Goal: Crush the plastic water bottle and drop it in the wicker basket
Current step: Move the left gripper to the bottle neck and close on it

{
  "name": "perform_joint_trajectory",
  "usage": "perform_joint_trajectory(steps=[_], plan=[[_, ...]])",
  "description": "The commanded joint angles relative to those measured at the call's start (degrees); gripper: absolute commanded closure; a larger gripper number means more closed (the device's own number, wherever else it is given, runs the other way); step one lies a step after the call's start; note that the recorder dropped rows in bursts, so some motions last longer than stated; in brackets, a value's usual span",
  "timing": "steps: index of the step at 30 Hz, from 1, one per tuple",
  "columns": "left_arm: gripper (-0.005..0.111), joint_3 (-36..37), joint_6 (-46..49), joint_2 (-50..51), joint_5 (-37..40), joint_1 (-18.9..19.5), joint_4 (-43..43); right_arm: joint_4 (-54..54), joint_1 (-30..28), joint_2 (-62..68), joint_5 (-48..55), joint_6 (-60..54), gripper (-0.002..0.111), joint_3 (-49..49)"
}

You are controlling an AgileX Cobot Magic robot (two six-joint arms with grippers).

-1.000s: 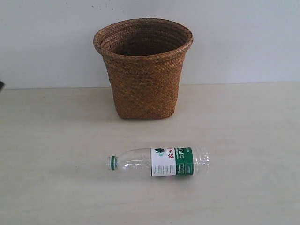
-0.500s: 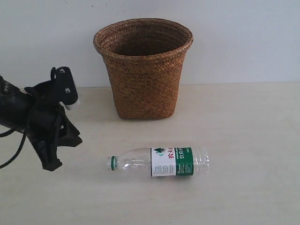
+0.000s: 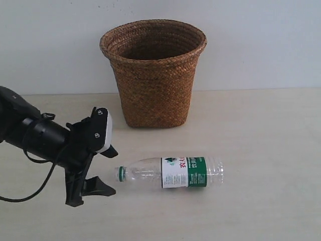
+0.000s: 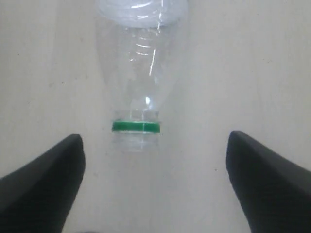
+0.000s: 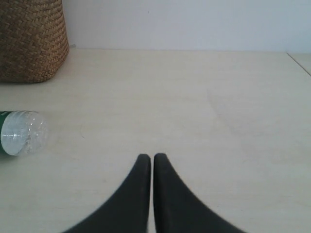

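Plastic water bottle (image 3: 170,173) is seen lying on its side on the pale wooden table (image 3: 261,150), uncrushed, with its green cap (image 3: 120,174) pointed toward the left of the exterior view and its green-and-white label (image 3: 183,172) wrapped around the wider half. Directly behind it, apart from it and close to the white wall (image 3: 261,45), the wicker basket (image 3: 153,85) is stood upright with its flared rim uppermost. The left gripper (image 3: 115,170) is held low over the table just beside the capped end, its black fingers spread wide, one on each side of the line of the bottle. In the left wrist view the bottle (image 4: 141,73) is shown lengthwise between the two dark fingers of the gripper (image 4: 155,141), the cap (image 4: 135,127) being just ahead of the fingertips and touched by neither. The right gripper (image 5: 151,157) is shown only in its own wrist view, fingers pressed together with nothing between them, above bare tabletop; the bottle's base (image 5: 22,133) and the lower wall of the basket (image 5: 31,43) are caught at one edge of that view, well apart from the gripper.
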Motion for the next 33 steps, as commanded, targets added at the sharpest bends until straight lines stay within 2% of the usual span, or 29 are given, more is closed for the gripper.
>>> perform_joint_trajectory(steps=[1,7,12,21,25,33], plan=[[0.032,-3.44,1.07,5.00,-0.74,-0.34,-1.52,-0.03,-0.44,-0.38,-0.45,0.00,0.108,-0.05],[0.032,-7.48,1.07,9.26,1.09,-0.34,-7.07,-0.03,-0.44,-0.38,-0.45,0.00,0.108,-0.05],[0.032,-8.35,1.07,11.02,5.14,-0.34,-7.07,-0.03,-0.44,-0.38,-0.45,0.00,0.108,-0.05],[0.034,-8.35,1.07,12.55,4.81,-0.34,-6.94,-0.03,-0.44,-0.38,-0.45,0.00,0.108,-0.05],[0.047,-8.35,1.07,12.55,4.23,-0.34,-6.94,-0.03,-0.44,-0.38,-0.45,0.00,0.108,-0.05],[0.087,-8.35,1.07,12.55,4.23,-0.34,-6.94,-0.03,-0.44,-0.38,-0.45,0.00,0.108,-0.05]])
